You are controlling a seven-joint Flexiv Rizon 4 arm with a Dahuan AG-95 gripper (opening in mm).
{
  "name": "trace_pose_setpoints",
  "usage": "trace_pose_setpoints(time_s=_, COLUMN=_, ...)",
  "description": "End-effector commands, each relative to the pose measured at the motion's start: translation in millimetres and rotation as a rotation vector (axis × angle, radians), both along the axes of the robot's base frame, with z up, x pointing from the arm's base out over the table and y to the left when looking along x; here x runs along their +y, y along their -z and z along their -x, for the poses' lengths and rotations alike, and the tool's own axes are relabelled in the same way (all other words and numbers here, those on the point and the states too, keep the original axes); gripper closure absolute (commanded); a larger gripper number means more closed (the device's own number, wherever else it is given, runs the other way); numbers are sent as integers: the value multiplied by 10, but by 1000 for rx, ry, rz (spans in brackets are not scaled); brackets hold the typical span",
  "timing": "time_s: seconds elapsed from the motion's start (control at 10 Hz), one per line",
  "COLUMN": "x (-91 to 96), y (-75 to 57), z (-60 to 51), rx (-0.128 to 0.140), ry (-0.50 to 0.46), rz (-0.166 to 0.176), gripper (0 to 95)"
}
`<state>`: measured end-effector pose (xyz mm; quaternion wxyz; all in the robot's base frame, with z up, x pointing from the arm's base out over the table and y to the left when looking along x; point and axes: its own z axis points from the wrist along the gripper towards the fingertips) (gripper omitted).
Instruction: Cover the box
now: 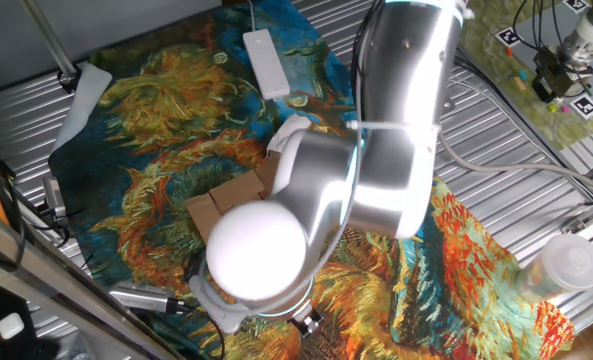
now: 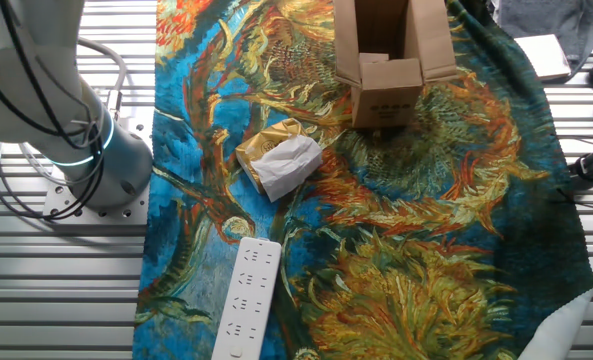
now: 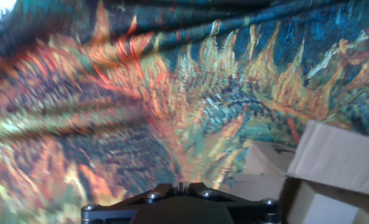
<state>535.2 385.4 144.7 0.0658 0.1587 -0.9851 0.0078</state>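
Observation:
The small brown cardboard box (image 2: 386,92) stands on the painted cloth at the far side in the other fixed view, its flaps open and spread outward. In one fixed view only its flaps (image 1: 228,198) show beside the arm's big joint. In the hand view the box (image 3: 333,165) is at the lower right, with a flap standing up. My gripper (image 3: 181,185) shows only as dark fingertips at the bottom edge, closed together and holding nothing, left of the box and above the cloth. It shows just below the arm's big joint in one fixed view, and it is out of the other fixed view.
A crumpled white-and-yellow wrapper (image 2: 281,160) lies on the cloth near the box. A white power strip (image 2: 246,298) lies at the cloth's edge. A clear plastic container (image 1: 566,265) stands on the metal table. The arm's base (image 2: 86,150) is beside the cloth.

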Motion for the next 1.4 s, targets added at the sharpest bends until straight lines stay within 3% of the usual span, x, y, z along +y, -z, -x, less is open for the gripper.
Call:
trace_pose_setpoints(time_s=0.1, x=-252, y=-4, z=68, rx=-10, ry=-50, rz=8, gripper=950)
trace_pose_setpoints(time_s=0.6, x=-743, y=-210, z=-1, rx=-1, ry=-110, rz=-20, gripper=950)
trace_pose_setpoints(time_s=0.9, x=-847, y=-266, z=-39, rx=0, ry=-130, rz=-20, gripper=950)
trace_pose_setpoints(time_s=1.4, x=-1024, y=32, z=-78, rx=-24, ry=-166, rz=-21, gripper=950)
